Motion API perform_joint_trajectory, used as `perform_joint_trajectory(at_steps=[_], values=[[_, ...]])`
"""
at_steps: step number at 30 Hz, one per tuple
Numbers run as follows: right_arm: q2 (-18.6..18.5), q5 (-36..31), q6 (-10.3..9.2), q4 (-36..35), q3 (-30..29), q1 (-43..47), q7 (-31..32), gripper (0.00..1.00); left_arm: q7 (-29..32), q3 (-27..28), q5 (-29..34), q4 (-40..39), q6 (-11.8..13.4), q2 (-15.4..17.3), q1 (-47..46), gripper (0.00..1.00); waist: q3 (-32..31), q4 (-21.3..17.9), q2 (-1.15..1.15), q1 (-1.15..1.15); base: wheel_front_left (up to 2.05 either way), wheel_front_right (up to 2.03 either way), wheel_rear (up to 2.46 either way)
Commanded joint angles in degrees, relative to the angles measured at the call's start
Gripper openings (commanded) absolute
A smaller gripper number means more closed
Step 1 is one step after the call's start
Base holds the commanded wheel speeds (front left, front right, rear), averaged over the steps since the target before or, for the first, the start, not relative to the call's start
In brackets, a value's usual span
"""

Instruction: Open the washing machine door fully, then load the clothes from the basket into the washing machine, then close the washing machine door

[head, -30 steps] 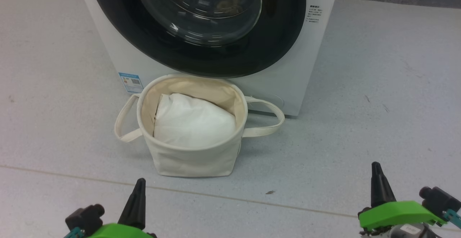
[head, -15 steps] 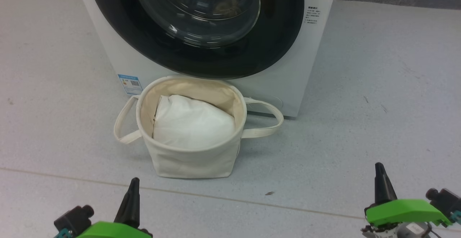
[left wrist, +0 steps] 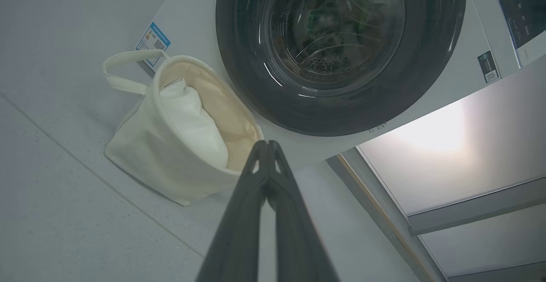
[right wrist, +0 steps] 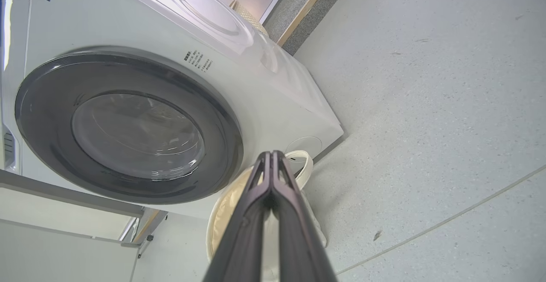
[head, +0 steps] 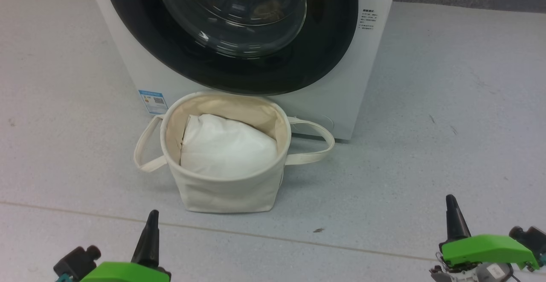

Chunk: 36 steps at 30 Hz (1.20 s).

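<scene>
- Basket (head: 226, 190) is sitting on the floor (head: 426, 145) just before the washing machine (head: 341, 103), holding a white pad (head: 226, 149).
- On its front the washing machine door (head: 230, 75) is sitting shut (glass too dim to read what lies behind).
- Down low, the left gripper (head: 151, 214) and the right gripper (head: 450, 199) are hovering well apart from the basket, jaws pressed together, gripping nothing.

washing machine door (head: 230, 30) closed, view through it unclear | basket (head: 222, 190) just before it | white pad (head: 226, 147) inside
</scene>
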Motion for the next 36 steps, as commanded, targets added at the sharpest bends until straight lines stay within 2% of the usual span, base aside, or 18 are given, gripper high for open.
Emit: perform_joint_trajectory(at_steps=[1, 36], values=[[-1.0, 1.5, -0.01, -1.7, 0.2, -2.6, 0.4, 0.00, 0.4, 1.5, -1.5, -2.2, -0.5, 0.4, -2.6, 0.00, 0.0, 0.0, 0.00, 0.00, 0.00, 0.00, 0.00], [-1.0, 21.4, -0.01, -1.6, -2.0, -3.4, 6.1, 0.00, 6.0, 5.0, -24.0, -3.5, -1.8, 0.6, -2.9, 0.00, -0.8, -0.6, 0.00, 0.00, 0.00, 0.00, 0.00]])
